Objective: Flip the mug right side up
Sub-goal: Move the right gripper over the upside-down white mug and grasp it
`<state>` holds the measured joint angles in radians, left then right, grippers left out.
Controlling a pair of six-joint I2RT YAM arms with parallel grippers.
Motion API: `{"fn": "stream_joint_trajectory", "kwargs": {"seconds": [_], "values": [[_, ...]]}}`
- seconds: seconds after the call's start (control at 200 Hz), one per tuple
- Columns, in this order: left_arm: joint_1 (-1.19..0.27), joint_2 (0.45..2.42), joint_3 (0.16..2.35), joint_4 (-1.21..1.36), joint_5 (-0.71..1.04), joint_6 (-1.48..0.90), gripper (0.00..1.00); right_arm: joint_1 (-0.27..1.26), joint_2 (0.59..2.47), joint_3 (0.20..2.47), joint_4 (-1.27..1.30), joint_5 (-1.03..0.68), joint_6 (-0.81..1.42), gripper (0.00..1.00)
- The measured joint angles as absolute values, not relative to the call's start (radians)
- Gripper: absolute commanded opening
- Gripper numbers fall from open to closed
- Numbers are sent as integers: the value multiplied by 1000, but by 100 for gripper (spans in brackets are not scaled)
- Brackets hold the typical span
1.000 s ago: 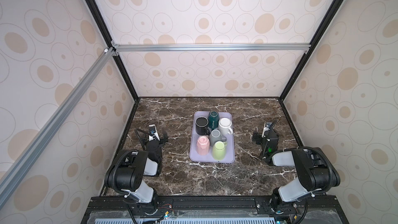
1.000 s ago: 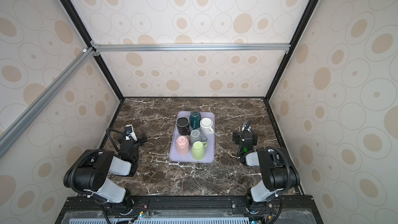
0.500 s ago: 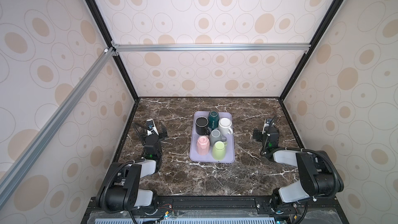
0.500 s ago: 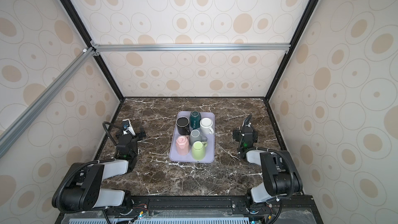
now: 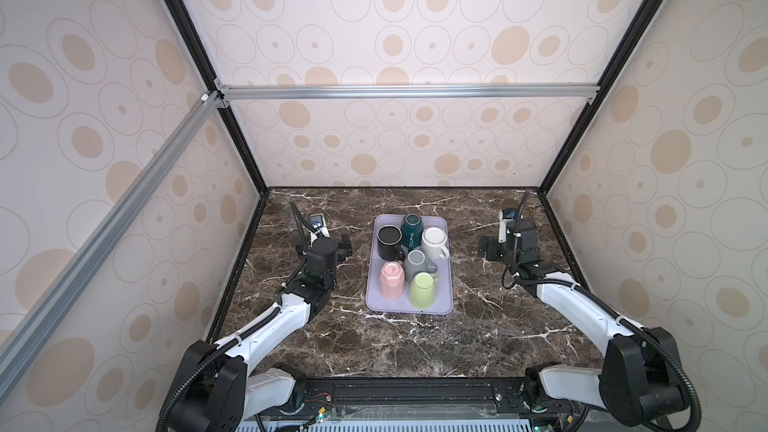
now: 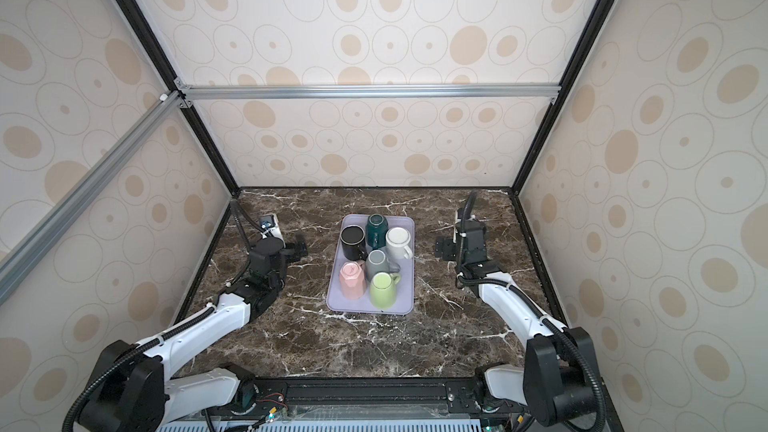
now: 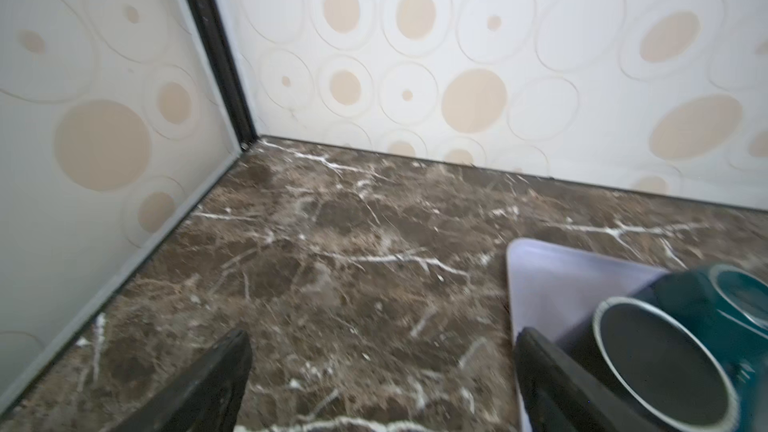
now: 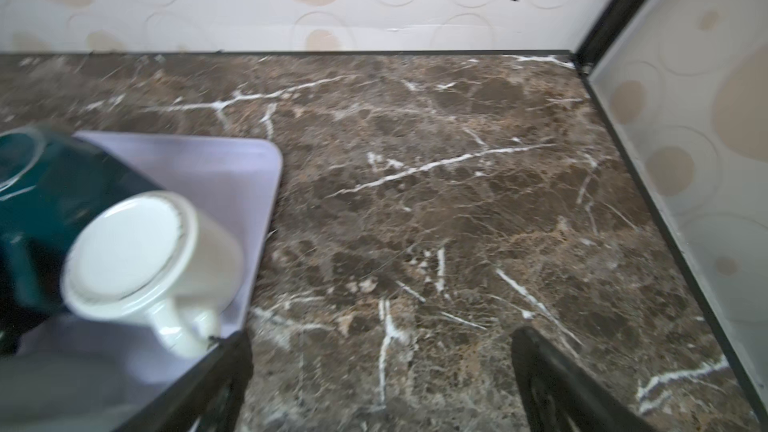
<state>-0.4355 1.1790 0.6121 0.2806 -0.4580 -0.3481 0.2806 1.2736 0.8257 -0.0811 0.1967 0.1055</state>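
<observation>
Grippers: two, one per arm; both had jaws spread wide with nothing between them.
Left gripper [image 7: 382, 338]: over the table [image 5: 415, 351], left of the tray [image 5: 409, 310] and apart from it in both top views; black mug [image 5: 388, 238] nearest.
Right gripper [image 8: 381, 335]: over the table, right of the tray and apart from it; white mug [image 5: 434, 241] nearest.
Tray: one, lilac, rounded corners, flat on the table between the two arms.
Mugs: six, all on the tray and packed close, three in the far row and three nearer; whether they touched could not be told.
Black mug: one, far left; pale rim; whether mouth or base faced up could not be told.
Teal mug [image 5: 411, 226]: one, far middle; ringed base up in both wrist views.
White mug: one, far right; base up, handle on its right.
Grey mug [image 5: 414, 263]: one, middle of the tray, just behind the pink and green; handle on its right.
Pink mug [image 5: 391, 280]: one, near left; faceted sides, flat top.
Green mug [image 5: 422, 288]: one, near right; handle on its right; which end faced up could not be told.
Table: one, dark brown marble pattern with white veins.
Writing: faint mark on the pink mug's top and pale marks on the teal mug's side, all too small to read.
</observation>
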Motion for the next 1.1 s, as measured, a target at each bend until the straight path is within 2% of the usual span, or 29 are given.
{"fn": "stream_joint_trajectory", "kwargs": {"seconds": [0.14,0.39,0.44,0.52,0.6,0.64,0.77,0.9,1.1], "values": [[-461,1165,612,162,-382,-397,98,403,1274,884,-201,160,89,100],[-494,1062,592,67,-300,-433,98,523,1350,914,-304,152,169,100],[-495,1042,589,63,-290,-438,98,535,1383,934,-316,156,196,95],[-497,1021,587,62,-276,-445,98,537,1421,952,-314,158,230,94],[-498,1012,587,61,-268,-447,98,535,1448,967,-315,160,247,85],[-498,1009,587,58,-263,-449,98,536,1465,982,-321,164,247,84],[-500,995,584,40,-243,-451,98,536,1539,1070,-358,195,210,76],[-501,962,579,27,-225,-453,98,533,1614,1167,-430,218,147,73],[-501,954,579,23,-207,-453,98,503,1707,1282,-541,176,76,62]]}}
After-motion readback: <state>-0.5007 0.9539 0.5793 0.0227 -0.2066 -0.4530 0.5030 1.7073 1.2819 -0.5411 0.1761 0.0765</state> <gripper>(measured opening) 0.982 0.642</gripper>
